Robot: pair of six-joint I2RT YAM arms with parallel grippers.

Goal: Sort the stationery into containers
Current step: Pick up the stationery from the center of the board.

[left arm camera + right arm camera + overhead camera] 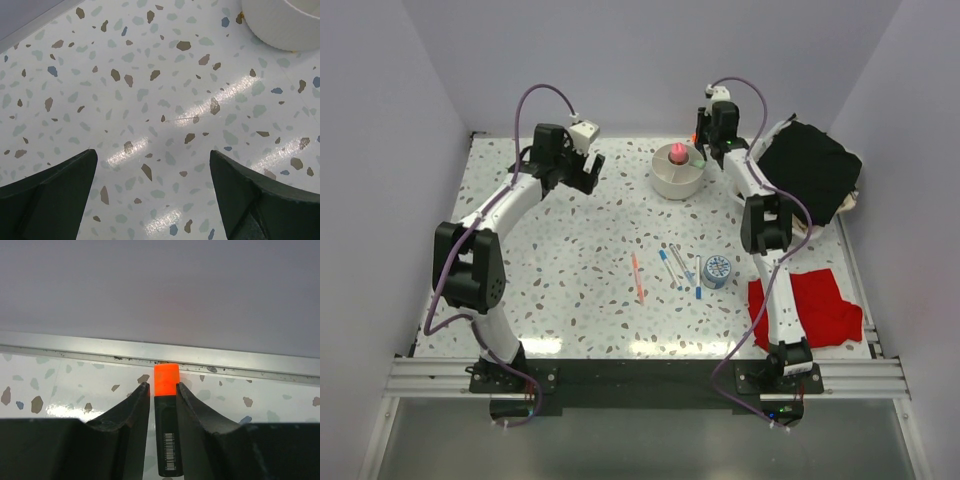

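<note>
An orange-and-black highlighter [166,382] is held above the table's far edge, by the back wall's rail. My right gripper [162,387] is shut on it, a fingertip against each side just below the orange cap. In the top view the right gripper [708,128] is behind the round white bowl [678,178], which holds a pink-capped stick [677,152]. A thin pink pen [637,277] and slim blue-and-white pens [676,266] lie mid-table. My left gripper [152,165] hangs open over bare table, left of the bowl [280,25], with nothing between its fingers.
A round blue-grey roll [717,270] sits beside the pens. A red cloth [820,305] lies at the near right. A basket with black cloth [810,170] stands at the far right, close to the right arm. Walls enclose the table's back and sides.
</note>
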